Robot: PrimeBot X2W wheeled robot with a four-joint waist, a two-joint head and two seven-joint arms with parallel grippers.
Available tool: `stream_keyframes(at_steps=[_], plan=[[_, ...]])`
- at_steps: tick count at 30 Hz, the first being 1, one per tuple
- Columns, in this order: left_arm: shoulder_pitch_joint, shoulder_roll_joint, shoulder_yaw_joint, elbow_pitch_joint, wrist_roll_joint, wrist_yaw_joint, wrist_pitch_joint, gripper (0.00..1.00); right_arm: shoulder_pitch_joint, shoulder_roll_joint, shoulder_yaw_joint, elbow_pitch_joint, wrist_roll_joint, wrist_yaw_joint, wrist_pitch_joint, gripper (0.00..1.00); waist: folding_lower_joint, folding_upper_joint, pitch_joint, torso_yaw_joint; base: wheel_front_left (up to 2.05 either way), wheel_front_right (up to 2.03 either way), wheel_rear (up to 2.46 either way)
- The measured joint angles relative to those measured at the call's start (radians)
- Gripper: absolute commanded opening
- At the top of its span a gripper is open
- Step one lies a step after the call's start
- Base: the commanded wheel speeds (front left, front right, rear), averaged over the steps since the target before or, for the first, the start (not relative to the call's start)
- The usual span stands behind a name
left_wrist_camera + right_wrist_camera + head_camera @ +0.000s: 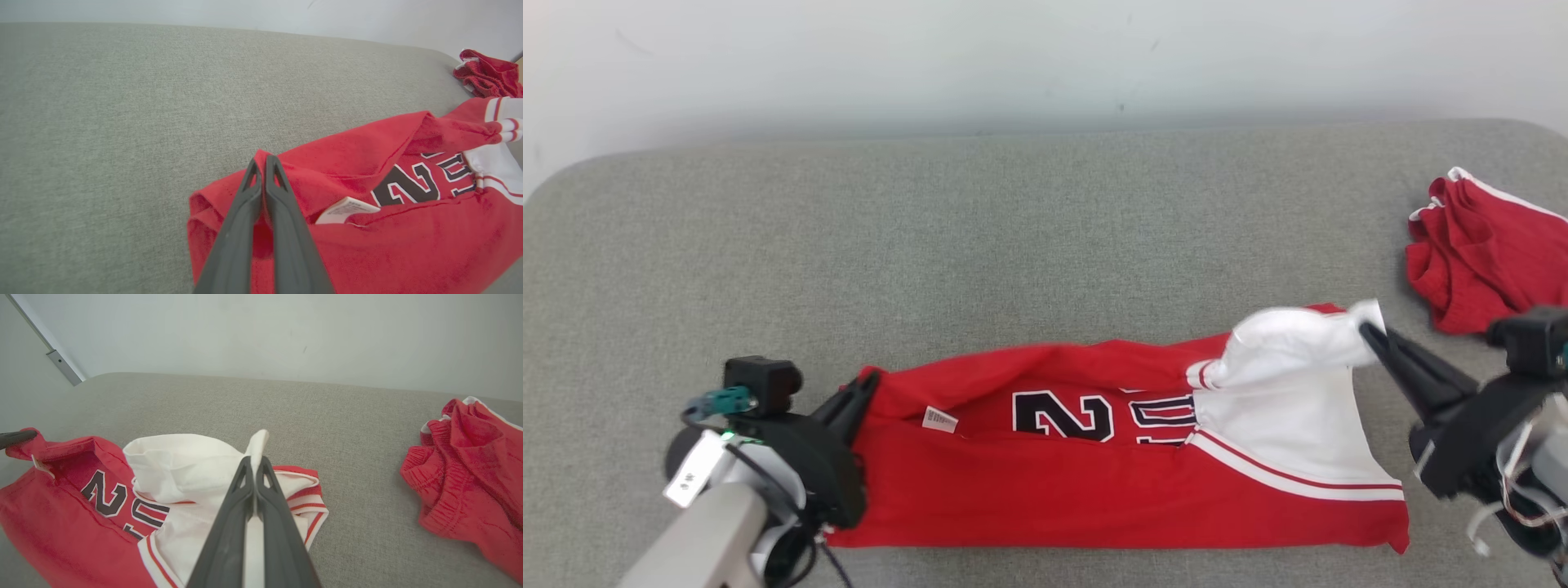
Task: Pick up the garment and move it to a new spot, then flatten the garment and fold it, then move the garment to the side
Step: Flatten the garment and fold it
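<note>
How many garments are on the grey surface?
2. The jersey lies near the front, held by the left gripper and right gripper; the shorts lie crumpled at the right edge.

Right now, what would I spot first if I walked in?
A big red jersey with a white end lies stretched along the grey cushion. The left fingers pinch its red end, the right fingers its white end. Crumpled red shorts sit far right.

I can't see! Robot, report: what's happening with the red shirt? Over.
Left gripper, jaws shut on jersey, red edge. Right gripper, jaws shut on white edge. Red shorts apart at right, not blocking.
</note>
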Motion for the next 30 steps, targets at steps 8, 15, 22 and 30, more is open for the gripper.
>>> stream_keyframes(at_steps=[8, 15, 22, 30], plan=[[0.008, 0.062, -0.004, 0.021, 0.000, 0.000, 0.027, 0.00, 0.029, -0.070, 0.116, -0.049, 0.009, 0.001, 0.037, 0.00, 0.0002, 0.0000, -0.013, -0.004, 0.00, 0.00, 0.00], [0.036, 0.055, -0.029, -0.002, -0.012, 0.000, 0.041, 0.00, 0.029, -0.080, 0.172, -0.036, 0.038, 0.001, 0.083, 0.00, 0.0002, 0.0001, -0.009, -0.002, 0.00, 0.00, 0.00], [0.046, 0.052, -0.050, -0.013, -0.019, 0.000, 0.057, 0.00, 0.028, -0.084, 0.212, -0.021, 0.061, 0.001, 0.118, 0.00, 0.0002, 0.0001, -0.007, 0.000, 0.00, 0.00, 0.00], [0.066, 0.042, -0.065, -0.006, -0.034, 0.000, 0.076, 0.37, 0.019, -0.069, 0.257, 0.017, 0.067, 0.001, 0.159, 0.00, 0.0002, 0.0001, -0.008, 0.003, 0.00, 0.00, 0.00]])
